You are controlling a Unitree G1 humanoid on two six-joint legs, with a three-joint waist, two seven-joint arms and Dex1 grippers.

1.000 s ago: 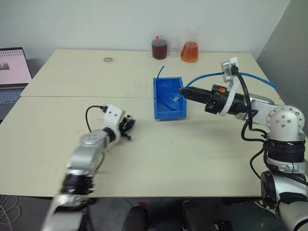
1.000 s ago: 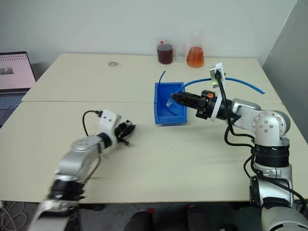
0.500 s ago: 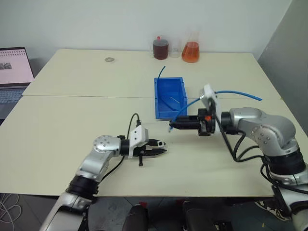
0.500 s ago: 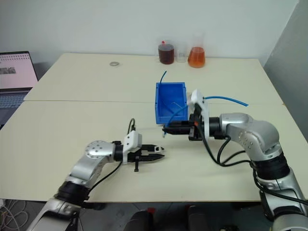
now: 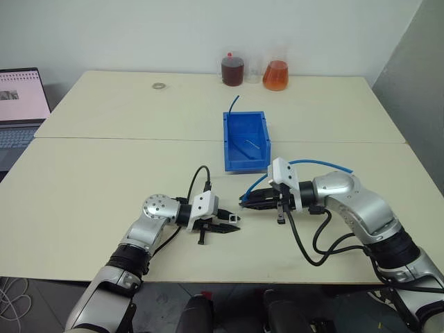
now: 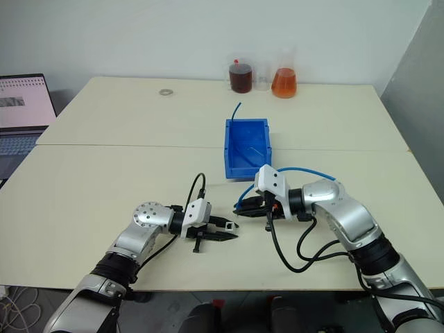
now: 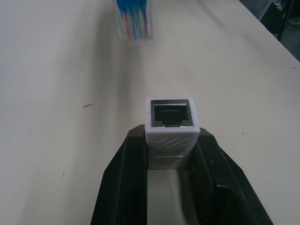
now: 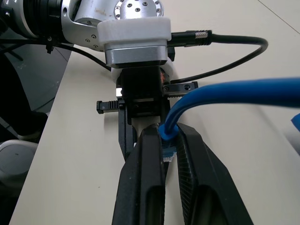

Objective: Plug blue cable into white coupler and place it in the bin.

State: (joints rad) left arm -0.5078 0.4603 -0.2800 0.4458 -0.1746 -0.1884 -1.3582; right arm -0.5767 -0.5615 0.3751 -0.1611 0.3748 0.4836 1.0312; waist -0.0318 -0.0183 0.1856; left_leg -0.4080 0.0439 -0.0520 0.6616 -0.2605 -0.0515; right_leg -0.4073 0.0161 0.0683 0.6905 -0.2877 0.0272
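**Plug and socket lined up, insertion pending**

The table (image 5: 83, 180) carries everything. The bin (image 5: 245, 141) is taken as landmark: it stands open-topped near the table's middle, a darker cable stub inside it and poking over its far rim. The two flasks (image 5: 253, 71) are seen well beyond the bin, the laptop (image 5: 21, 104) far to its left.

Both grippers are found on the near side of the bin, facing each other. The right gripper (image 5: 247, 201) is clamped on the blue cable (image 8: 243, 91) just behind its clear plug (image 8: 167, 151); the cable arcs back over the arm. The left gripper (image 5: 232, 223) is clamped on the white coupler (image 7: 171, 126), socket outward, plug seen ahead of it and not yet touching.

Step judged: alignment before mating. Plug appears offset from the socket's axis, so a small lateral correction is called for, then a straight push until seated. Placement in the bin is left for after.
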